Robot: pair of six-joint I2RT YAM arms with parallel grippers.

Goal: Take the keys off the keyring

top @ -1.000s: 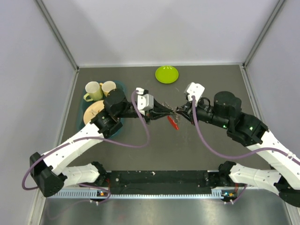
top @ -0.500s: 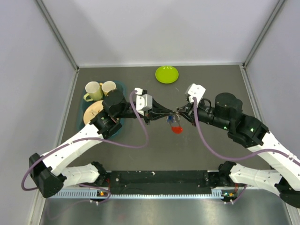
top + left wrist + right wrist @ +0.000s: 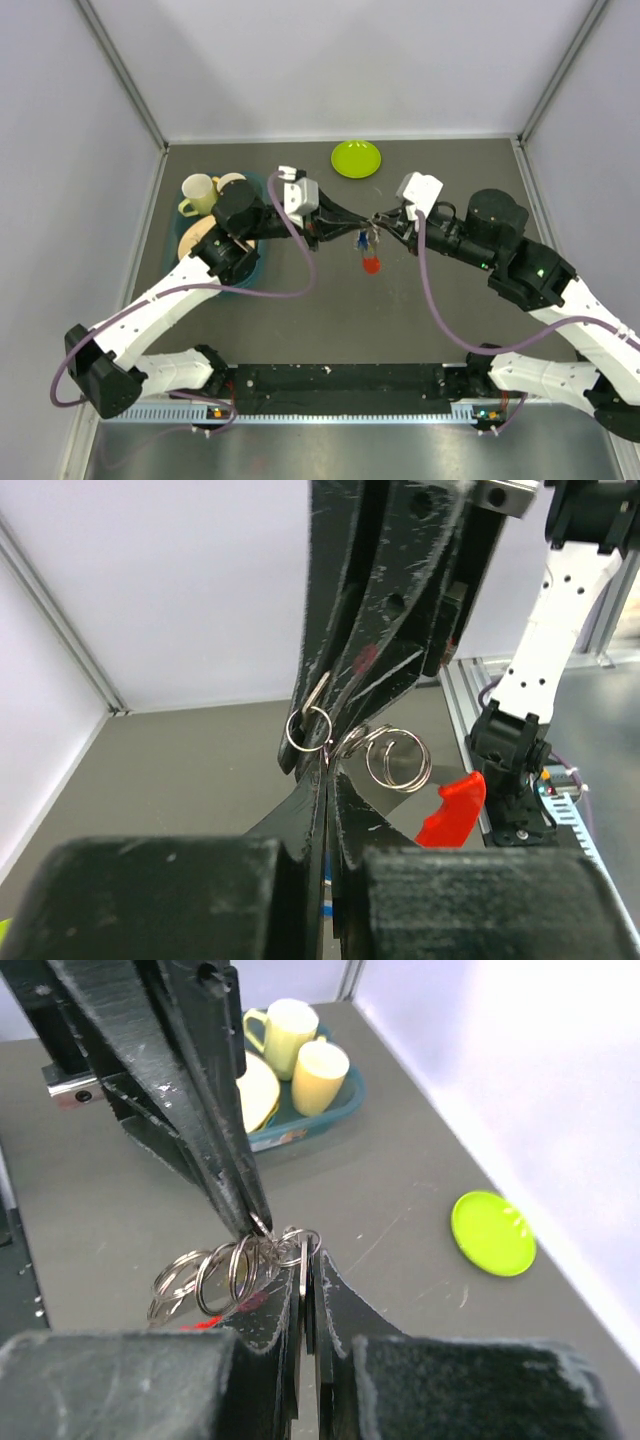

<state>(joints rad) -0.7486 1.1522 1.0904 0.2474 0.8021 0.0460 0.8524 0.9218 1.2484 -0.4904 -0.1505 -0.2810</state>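
Your table (image 3: 300, 320) is dark grey, with both arms reaching in from its near edge and meeting over its middle. At the far left sits a teal tray (image 3: 252, 280) holding two pale yellow cups (image 3: 198, 192) and a tan plate (image 3: 195, 240). A lime-green dish (image 3: 355, 158) lies at the far edge, well apart from the arms.

Your left end effector (image 3: 355, 231) and right end effector (image 3: 383, 222) point at each other, tips almost touching. In each wrist view that camera's own fingers are pressed together, and both look clamped on the keyring (image 3: 395, 760), a cluster of thin silver wire loops stretched between the two tips, raised above the table.

The keys hang below that cluster. You can see the red key (image 3: 371, 264) lowest and a blue key (image 3: 362, 240) just above it. The left wrist view shows the red head just beside the loops; the blades are too small to make out.
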